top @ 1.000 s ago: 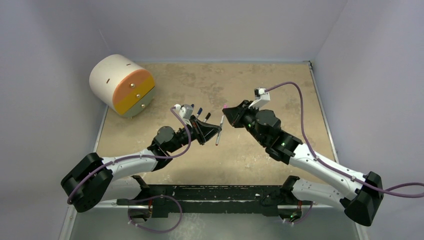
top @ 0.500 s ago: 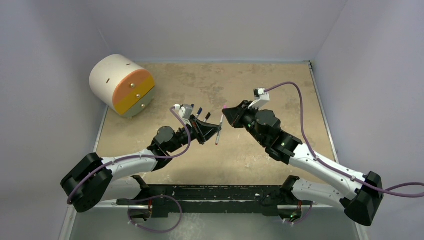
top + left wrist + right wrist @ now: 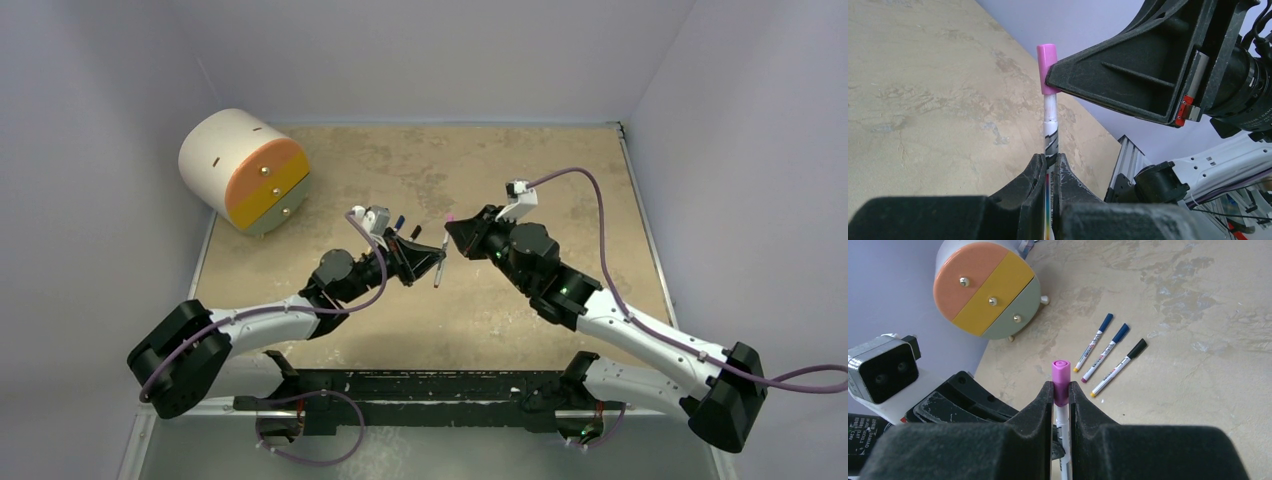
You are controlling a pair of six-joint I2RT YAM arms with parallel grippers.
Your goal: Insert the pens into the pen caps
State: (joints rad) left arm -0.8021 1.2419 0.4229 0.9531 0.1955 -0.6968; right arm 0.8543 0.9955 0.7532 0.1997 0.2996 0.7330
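My left gripper is shut on a white pen and holds it above the table. My right gripper is shut on the pink cap, which sits over that pen's end. In the left wrist view the pink cap tops the pen, pinched by a right finger. From above, the left gripper and right gripper meet at mid-table, with the pen between them. Three other pens lie capped on the table: two with dark blue caps and one with a black cap.
A round white drawer unit with an orange, yellow and grey front stands at the back left. The three capped pens lie just behind the left wrist. Purple cables run along both arms. Walls close in the tan table.
Both grippers have shifted slightly, the left arm moving a little right. Both grips are unchanged.
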